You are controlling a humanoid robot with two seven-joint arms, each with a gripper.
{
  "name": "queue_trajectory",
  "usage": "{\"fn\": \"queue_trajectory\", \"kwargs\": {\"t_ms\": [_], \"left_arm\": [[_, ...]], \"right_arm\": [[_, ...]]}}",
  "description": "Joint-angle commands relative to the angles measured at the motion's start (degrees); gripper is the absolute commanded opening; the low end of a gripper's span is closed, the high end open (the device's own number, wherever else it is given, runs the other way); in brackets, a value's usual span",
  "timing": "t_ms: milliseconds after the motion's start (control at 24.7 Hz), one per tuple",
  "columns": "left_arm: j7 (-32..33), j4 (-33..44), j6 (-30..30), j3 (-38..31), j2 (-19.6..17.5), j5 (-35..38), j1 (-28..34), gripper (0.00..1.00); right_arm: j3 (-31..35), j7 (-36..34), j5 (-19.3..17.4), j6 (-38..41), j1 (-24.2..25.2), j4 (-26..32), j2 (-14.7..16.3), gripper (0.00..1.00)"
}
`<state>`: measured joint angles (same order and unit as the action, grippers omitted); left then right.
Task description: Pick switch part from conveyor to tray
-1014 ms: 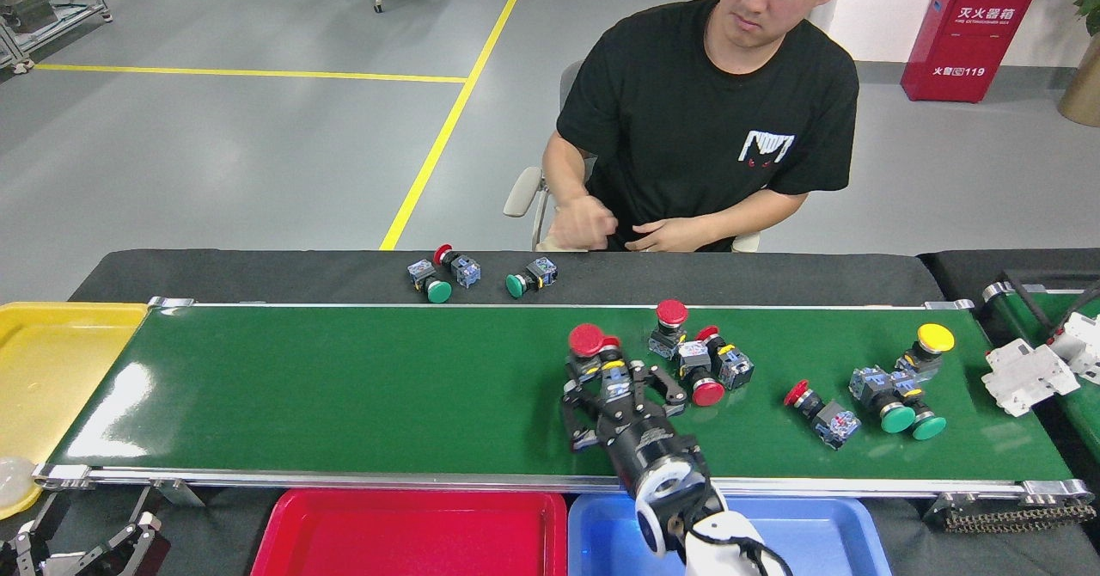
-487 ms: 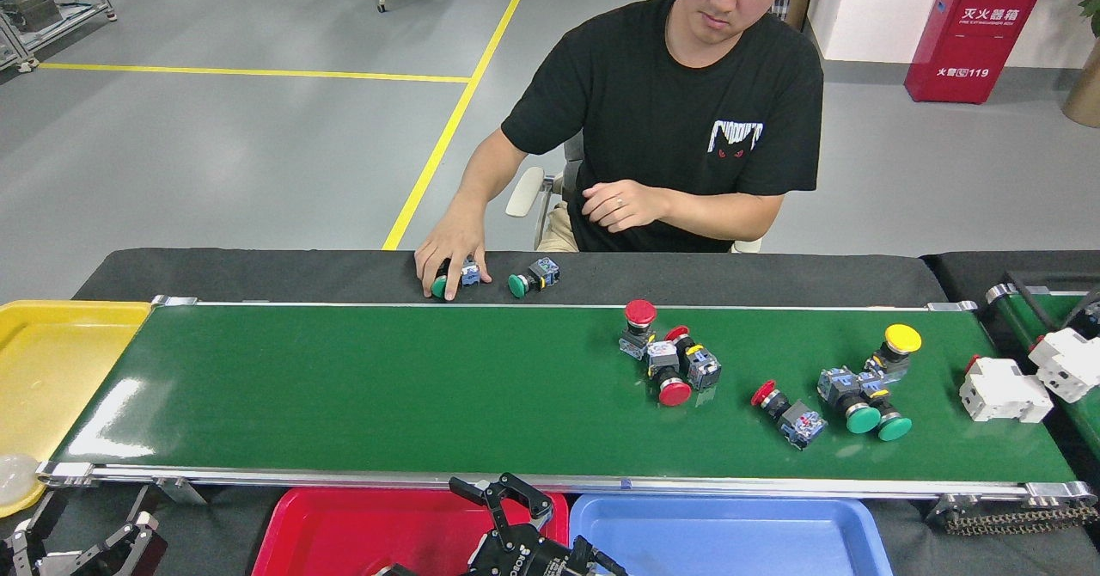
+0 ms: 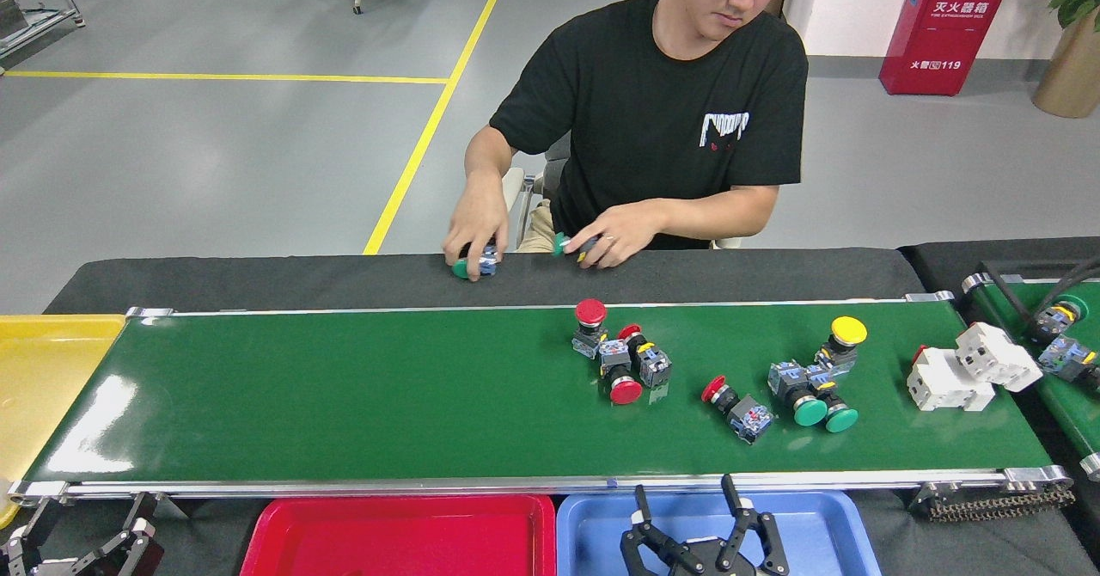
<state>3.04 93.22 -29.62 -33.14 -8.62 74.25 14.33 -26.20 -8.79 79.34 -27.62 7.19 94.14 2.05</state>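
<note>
Switches [image 3: 620, 359] lie clustered on the conveyor [image 3: 344, 395] just beyond the right gripper [image 3: 698, 511], which hangs over the blue tray [image 3: 825, 529] with fingers spread wide and empty, nearer than the left gripper [image 3: 129, 524].

A factory workshop: a long glossy green conveyor belt [image 3: 387, 395] in silver rails, yellow lane lines [image 3: 412, 159] on grey painted floor, a red fire-extinguisher box [image 3: 944, 27].

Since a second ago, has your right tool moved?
Yes. The right tool has pulled back off the glossy green conveyor and now hangs open over the blue plastic tray.
</note>
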Motion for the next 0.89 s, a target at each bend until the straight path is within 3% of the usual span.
{"fn": "queue_trajectory", "kwargs": {"t_ms": [0, 162, 487, 527, 608, 649, 730, 852], "left_arm": [[-0.3, 0.8, -0.1, -0.1, -0.5, -0.2, -0.2, 1.0], [-0.2, 0.6, -0.1, 0.1, -0.6, 0.0, -0.2, 1.0], [-0.2, 0.6, -0.1, 0.7, -0.7, 0.0, -0.6, 1.0], [-0.2, 0.5, -0.1, 0.7, -0.7, 0.0, -0.7, 1.0], [-0.2, 0.6, 0.0, 0.8, -0.7, 0.1, -0.9, 1.0], [-0.2, 0.6, -0.1, 0.8, -0.7, 0.1, -1.0, 1.0], [-0.2, 0.6, 0.0, 0.8, -0.7, 0.1, -1.0, 1.0], [-0.2, 0.6, 0.0, 0.8, -0.7, 0.1, -0.9, 1.0]], "right_arm": [[0.6, 2.4, 0.1, -1.1, -2.6, -0.8, -0.4, 0.98], [0.8, 4.7, 0.1, -1.2, -7.4, -6.2, -0.8, 0.98], [0.8, 7.1, -0.1, -1.0, -13.6, -14.0, -4.9, 0.97], [0.8, 7.6, -0.1, -0.9, -14.2, -14.9, -5.2, 0.87], [0.6, 8.3, 0.0, -0.1, -15.0, -15.9, -5.3, 0.42], [0.5, 8.5, 0.0, 0.7, -15.2, -16.1, -5.1, 0.29], [0.7, 8.6, 0.1, 2.8, -15.2, -15.9, -5.0, 0.14], [0.7, 8.3, 0.0, 5.9, -15.0, -14.9, -4.7, 0.07]]}}
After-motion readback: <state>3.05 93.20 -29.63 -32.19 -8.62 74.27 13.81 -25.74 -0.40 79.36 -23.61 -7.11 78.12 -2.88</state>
